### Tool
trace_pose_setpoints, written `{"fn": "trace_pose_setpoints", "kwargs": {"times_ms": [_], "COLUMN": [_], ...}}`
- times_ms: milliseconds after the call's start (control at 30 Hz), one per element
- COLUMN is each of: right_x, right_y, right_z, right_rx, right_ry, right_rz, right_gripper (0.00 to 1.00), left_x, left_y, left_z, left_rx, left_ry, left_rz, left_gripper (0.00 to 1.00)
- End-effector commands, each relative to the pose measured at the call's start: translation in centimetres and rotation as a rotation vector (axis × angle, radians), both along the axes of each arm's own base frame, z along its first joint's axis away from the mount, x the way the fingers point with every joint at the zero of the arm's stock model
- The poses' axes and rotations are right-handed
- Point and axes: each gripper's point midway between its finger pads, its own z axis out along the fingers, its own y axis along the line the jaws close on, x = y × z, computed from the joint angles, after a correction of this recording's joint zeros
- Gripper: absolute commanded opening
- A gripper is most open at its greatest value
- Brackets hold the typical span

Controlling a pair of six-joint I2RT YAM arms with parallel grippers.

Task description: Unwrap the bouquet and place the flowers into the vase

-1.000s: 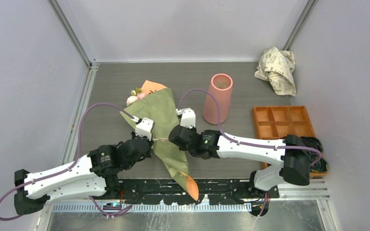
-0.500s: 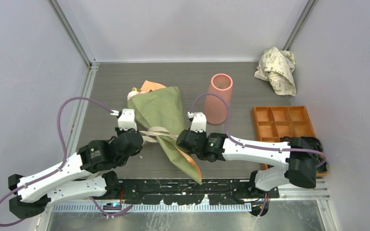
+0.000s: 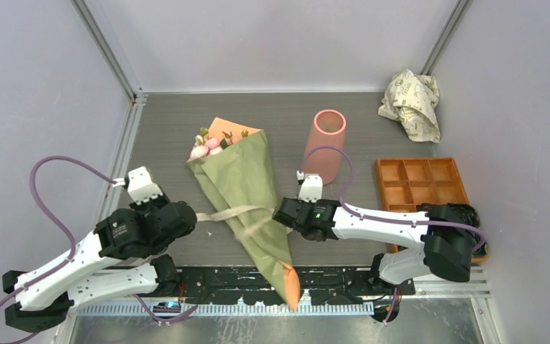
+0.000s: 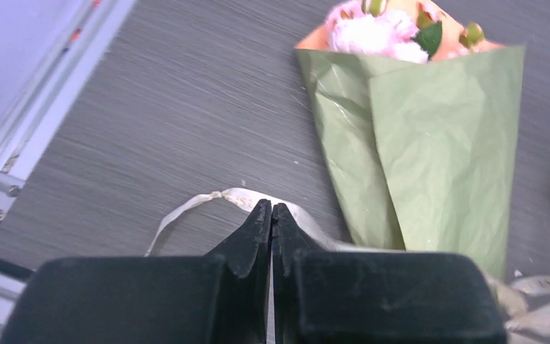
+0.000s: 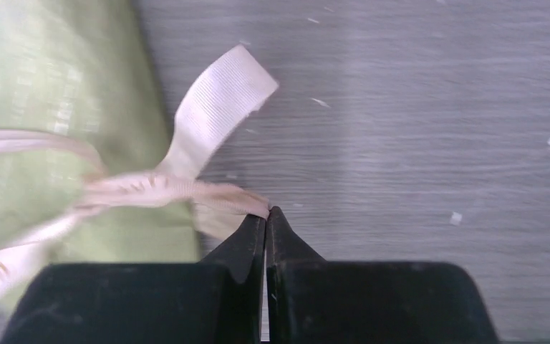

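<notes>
Above the table (image 3: 165, 129), flanking the bouquet (image 3: 247, 179), left gripper (image 4: 271, 208) and right gripper (image 5: 266, 213) each pinch a ribbon (image 3: 225, 213) end.

2 white arms (image 3: 68, 266), purple cables (image 3: 51, 159)

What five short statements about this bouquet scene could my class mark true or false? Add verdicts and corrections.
1. The bouquet lies flat on the table, blooms pointing away from the arms. True.
2. The vase holds the flowers. False: the flowers sit inside the wrapping paper.
3. The left pincer and the right pincer are each shut on the ribbon. True.
4. The orange tray sits left of the bouquet. False: it is on the right, near the right arm.
5. The crumpled printed paper lies in the far right corner. True.
</notes>
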Motion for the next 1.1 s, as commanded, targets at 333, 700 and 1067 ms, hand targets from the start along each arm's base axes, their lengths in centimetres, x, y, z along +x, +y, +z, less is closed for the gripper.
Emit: {"fn": "trace_pose_setpoints", "kwargs": {"times_ms": [333,700,1067], "right_x": [0.8,0.3,-0.3], "right_y": [-1.1,-1.0,-7.0], "right_z": [3.6,3.8,6.3], "right_rx": [-0.047,0.021,0.117], "right_ry": [-0.061,-0.046,-0.159], "right_rz": [0.033,0.005,-0.148], "right_gripper": [0.56,0.63,0.65], "left_x": [1.4,-0.1,-1.8], "left_y": [-10.8,-23.9,-27.6], "left_z": [0.8,-6.4,-9.4], "left_rx": [-0.104,0.008,0.031], "left_ry": [-0.102,0.180,0.263], "left_rz": [-0.523,-1.033,-1.204], "left_gripper": [0.23,0.23,0.34]}}
